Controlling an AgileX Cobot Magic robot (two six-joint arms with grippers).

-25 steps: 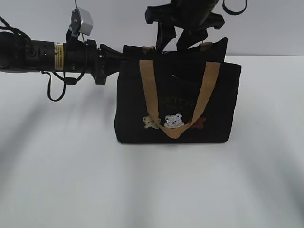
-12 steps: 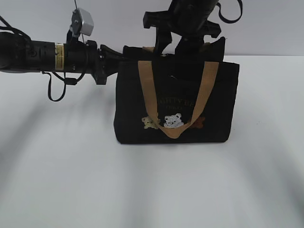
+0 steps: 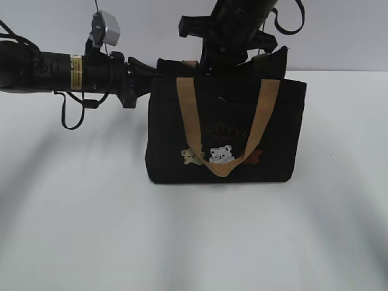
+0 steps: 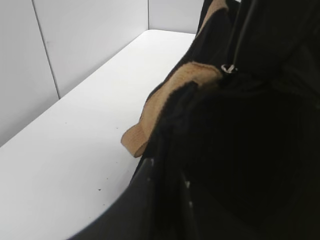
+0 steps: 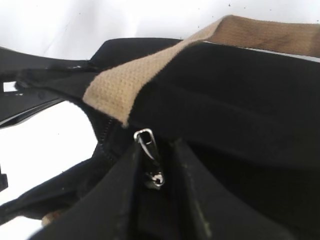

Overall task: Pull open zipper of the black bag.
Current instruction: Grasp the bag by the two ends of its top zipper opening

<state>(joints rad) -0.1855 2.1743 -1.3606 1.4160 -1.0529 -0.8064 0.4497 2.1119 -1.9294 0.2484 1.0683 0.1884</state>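
Frontal exterior view from above — both wrist views pressed close (nearly touching) against the black bag (image 3: 224, 130).

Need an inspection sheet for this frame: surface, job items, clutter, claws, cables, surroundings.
Surface: white table, bare where visible.
Job's things: black bag upright, tan handle draped down its front; zipper pull at the top rim.
Clutter: nothing seen.
Claws: left claw at the bag's left top edge, fingers hidden; right claw closing around the pull.
Cables: black cable looping under the left arm.
Surroundings: white wall panels.
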